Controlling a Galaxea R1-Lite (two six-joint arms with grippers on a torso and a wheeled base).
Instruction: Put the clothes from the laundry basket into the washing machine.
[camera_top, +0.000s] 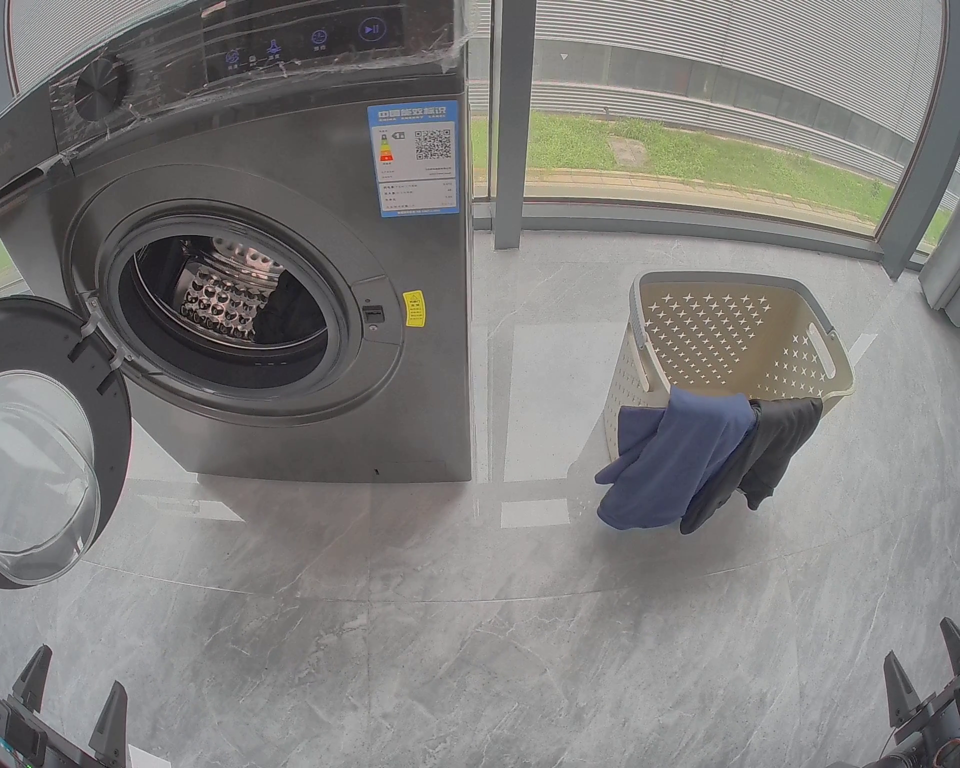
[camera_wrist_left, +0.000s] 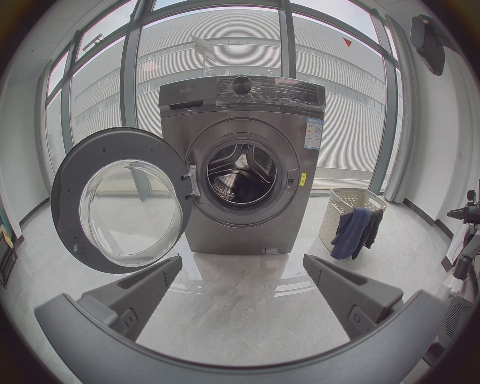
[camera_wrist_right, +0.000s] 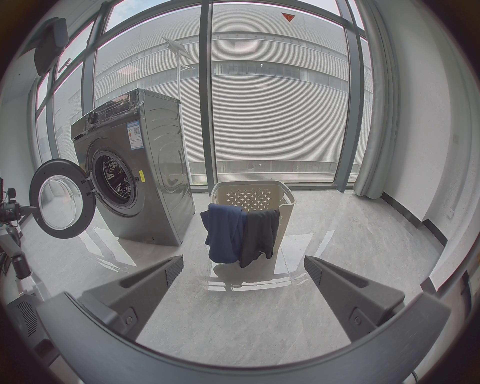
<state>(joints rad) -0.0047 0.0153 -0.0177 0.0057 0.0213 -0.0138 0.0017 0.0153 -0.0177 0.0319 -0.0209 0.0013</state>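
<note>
**A:** Head cam first. Where's the washer (camera_top: 420, 380)?

**B:** Up at 10 o'clock. Its door (camera_top: 45, 470) is wide open at 8, hinged on the robot's-left side. Drum (camera_top: 225, 295) is in plain sight, w/ sthg dark inside, can't tell what.

**A:** And the basket (camera_top: 740, 330)?

**B:** 2 o'clock, standing on the floor (camera_top: 450, 640), well apart from the washer. Blue cloth (camera_top: 670, 460) is draped over the near rim and hangs down the outside. Black cloth (camera_top: 775, 445) is at its 3 o'clock, touching it, also over the rim.

**A:** Grippers?

**B:** Left gripper (camera_top: 78, 672) is at 7 o'clock by the low edge, tips spread, nothing held. Right gripper (camera_top: 920, 642) is at 5 o'clock, same story: spread wide, empty. Both are well apart from the basket.

**A:** Left wrist cam?

**B:** It faces the washer head-on. Fingers (camera_wrist_left: 145, 290) are far apart w/ bare floor between them. Door open, drum showing, dark patch low inside. The basket stands beside the washer on the side away from the door, w/ both cloths over its rim.

**A:** Right wrist cam?

**B:** This one faces the basket. Its fingers (camera_wrist_right: 350, 295) are wide apart too, gripping nothing. Blue & black cloth hang side by side down the front wall, edges touching. The washer, door open, stands off on the blue cloth's side, not touching the basket.
</note>
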